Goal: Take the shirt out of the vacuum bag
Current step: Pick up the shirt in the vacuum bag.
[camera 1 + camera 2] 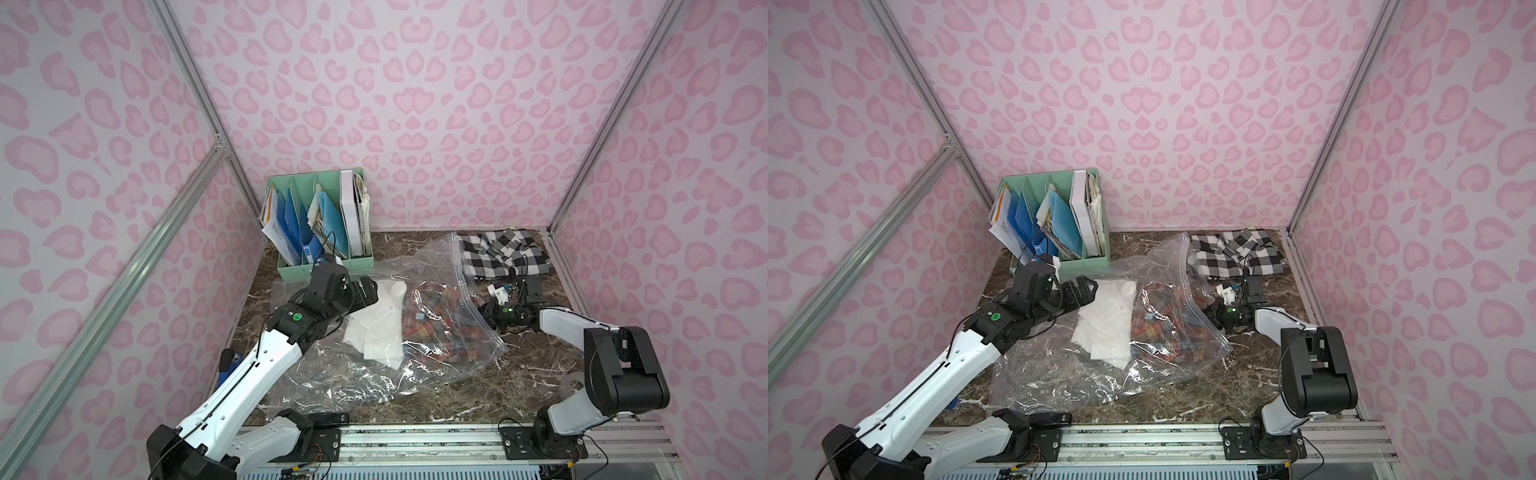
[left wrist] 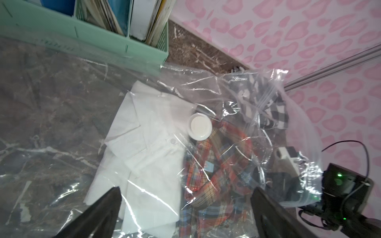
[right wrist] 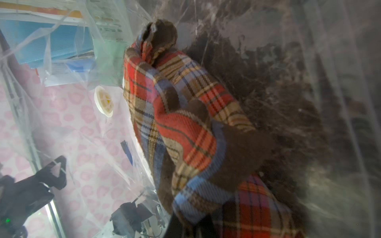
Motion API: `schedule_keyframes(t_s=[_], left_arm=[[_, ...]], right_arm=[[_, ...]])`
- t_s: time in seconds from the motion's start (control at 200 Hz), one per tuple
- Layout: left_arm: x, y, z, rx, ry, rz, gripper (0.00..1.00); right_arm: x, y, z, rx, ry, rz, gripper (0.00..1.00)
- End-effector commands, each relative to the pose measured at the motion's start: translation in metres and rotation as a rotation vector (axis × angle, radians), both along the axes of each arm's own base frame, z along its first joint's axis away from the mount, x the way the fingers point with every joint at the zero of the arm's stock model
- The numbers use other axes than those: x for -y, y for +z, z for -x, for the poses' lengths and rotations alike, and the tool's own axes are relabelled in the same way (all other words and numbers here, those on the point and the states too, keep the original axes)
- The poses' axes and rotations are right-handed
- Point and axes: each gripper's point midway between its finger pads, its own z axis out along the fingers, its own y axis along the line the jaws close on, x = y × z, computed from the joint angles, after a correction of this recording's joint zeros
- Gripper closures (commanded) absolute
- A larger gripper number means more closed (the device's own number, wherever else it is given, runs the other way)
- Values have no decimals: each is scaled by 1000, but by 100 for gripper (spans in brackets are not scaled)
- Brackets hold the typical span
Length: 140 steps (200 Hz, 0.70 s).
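The vacuum bag (image 1: 353, 374) lies crumpled across the middle of the marble table, its white valve (image 1: 397, 288) facing up. Inside it are a folded white shirt (image 1: 380, 328) and a red plaid shirt (image 1: 440, 328). My right gripper (image 1: 484, 311) reaches in through the zip-seal mouth and is shut on the plaid shirt (image 3: 185, 123), whose cloth bunches up from the right gripper (image 3: 191, 226). My left gripper (image 2: 186, 189) hovers open above the plastic, over the edge where the white shirt (image 2: 148, 144) meets the plaid shirt (image 2: 222, 164), holding nothing.
A mint file organizer (image 1: 328, 266) full of folders stands at the back left, touching the bag's far edge. A black-and-white checked shirt (image 1: 498, 253) lies at the back right behind the bag's mouth. Pink patterned walls close in on three sides.
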Motion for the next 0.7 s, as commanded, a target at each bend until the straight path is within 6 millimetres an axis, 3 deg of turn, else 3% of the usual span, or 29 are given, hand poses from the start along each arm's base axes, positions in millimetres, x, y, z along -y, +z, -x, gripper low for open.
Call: schedule_keyframes(t_s=[0.0,0.11,0.29,0.38,0.445,0.63,0.695], left_arm=[[15,-43,7,-111,-63,15,8],[14,-85,4,-187,-67,-61,26],[14,-123,-4,-277,-91,-160,41],[7,-139,-9,-303,-80,-230,55],[8,-153,-10,-338,-100,-262,62],[6,-208,-1,-465,-156,-343,92],[3,-217,1,-480,-163,-367,96]], right_arm=[[-1,-13,12,-46,21,12,100],[-11,-18,17,-59,38,3,100],[-42,-20,22,-71,86,-14,100],[-53,-20,24,-75,96,-19,100],[-54,-19,24,-79,97,-15,100],[-48,-8,20,-74,108,13,100],[-45,-1,17,-65,115,29,100]])
